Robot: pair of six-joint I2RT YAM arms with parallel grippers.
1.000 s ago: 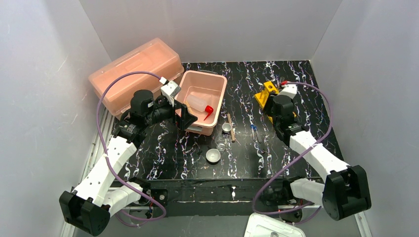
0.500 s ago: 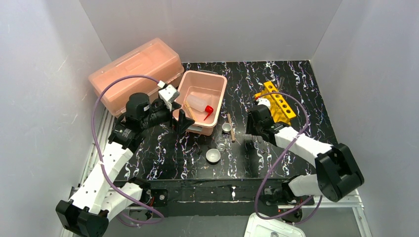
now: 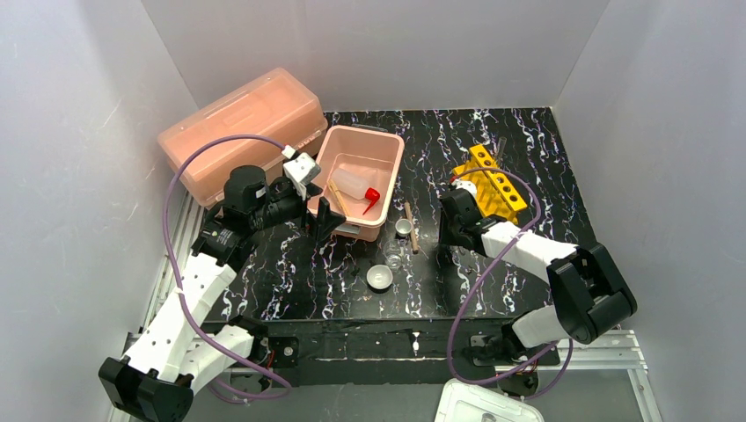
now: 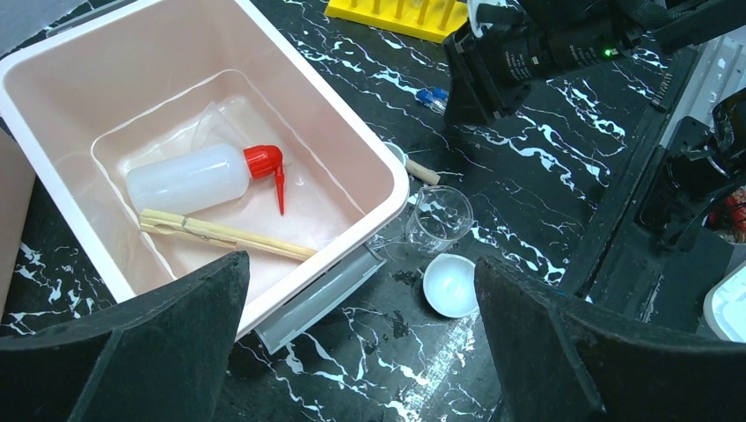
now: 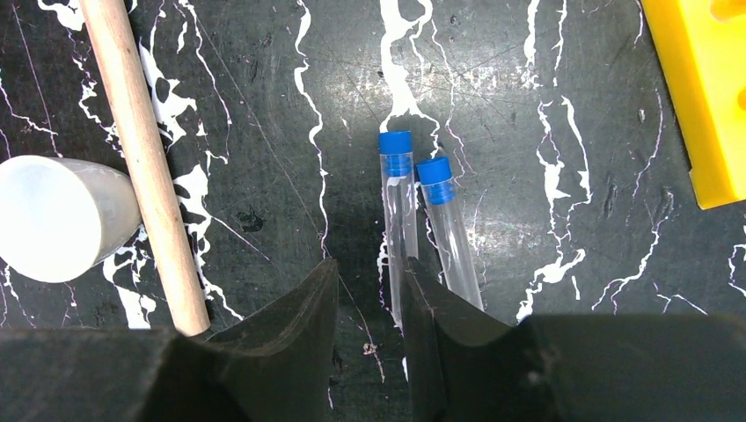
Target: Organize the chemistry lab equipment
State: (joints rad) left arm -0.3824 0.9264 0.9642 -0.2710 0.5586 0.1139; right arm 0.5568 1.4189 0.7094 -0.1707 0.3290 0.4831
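Right claw [image 5: 369,268] is hovering narrowly apart at the capped tubes [image 5: 398,202], probably rack [image 5: 704,97] bound; left claw [image 4: 359,264] is gaping wide.

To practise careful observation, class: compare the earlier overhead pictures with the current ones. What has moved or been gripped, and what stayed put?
The right gripper swung from above the yellow rack leftward and down to the two blue-capped tubes, jaws narrowing, nothing lifted yet. The left gripper drew back slightly from the pink tub, wide open. Everything else stayed put.

No text, label, brand or number is readable anywhere here.
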